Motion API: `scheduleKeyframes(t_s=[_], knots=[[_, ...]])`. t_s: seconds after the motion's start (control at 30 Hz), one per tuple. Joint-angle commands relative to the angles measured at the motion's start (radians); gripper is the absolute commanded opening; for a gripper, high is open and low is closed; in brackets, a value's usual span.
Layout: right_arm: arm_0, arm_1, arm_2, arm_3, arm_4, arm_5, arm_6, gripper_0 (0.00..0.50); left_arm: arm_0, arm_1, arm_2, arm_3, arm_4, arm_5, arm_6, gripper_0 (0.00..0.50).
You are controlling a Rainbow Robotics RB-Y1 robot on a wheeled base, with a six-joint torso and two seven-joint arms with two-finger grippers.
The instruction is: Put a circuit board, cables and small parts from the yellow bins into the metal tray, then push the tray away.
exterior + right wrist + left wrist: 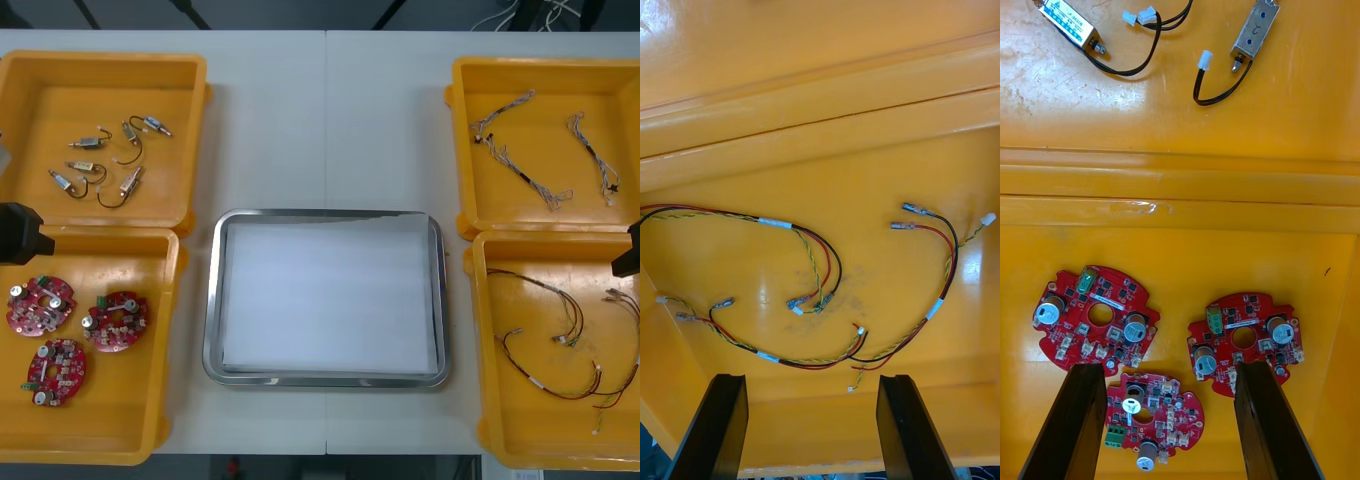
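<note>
I am hovering left jaws, spread and empty, over boards (1161,411), ready for picking. Right jaws are hovering likewise over cables (775,223).

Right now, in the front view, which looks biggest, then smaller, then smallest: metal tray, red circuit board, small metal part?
1. metal tray
2. red circuit board
3. small metal part
Idle: left gripper and right gripper open over yellow bins.
</note>
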Motion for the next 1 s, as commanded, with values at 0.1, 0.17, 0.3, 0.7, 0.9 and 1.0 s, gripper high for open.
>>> scheduleKeyframes(t_s=[0.1, 0.17, 0.3, 0.7, 0.9, 1.0], knots=[[0.01, -0.032, -0.032, -0.028, -0.009, 0.005, -0.007, 0.5, 0.023, 0.0, -0.008, 0.002, -0.004, -0.012, 0.025, 0.499], [0.01, -0.032, -0.032, -0.028, -0.009, 0.005, -0.007, 0.5, 0.023, 0.0, -0.008, 0.002, -0.004, -0.012, 0.025, 0.498], [0.01, -0.032, -0.032, -0.028, -0.009, 0.005, -0.007, 0.5, 0.023, 0.0, -0.008, 0.002, -0.004, -0.012, 0.025, 0.498], [0.01, -0.032, -0.032, -0.028, -0.009, 0.005, -0.007, 0.5, 0.023, 0.0, -0.008, 0.002, -0.004, -0.012, 0.025, 0.5], [0.01, -0.032, -0.032, -0.028, -0.009, 0.005, -0.007, 0.5, 0.023, 0.0, -0.008, 0.002, -0.004, -0.012, 0.025, 0.499], [0.01, -0.032, -0.032, -0.028, -0.009, 0.005, -0.007, 0.5, 0.023, 0.0, -0.008, 0.002, -0.004, -0.012, 0.025, 0.5]])
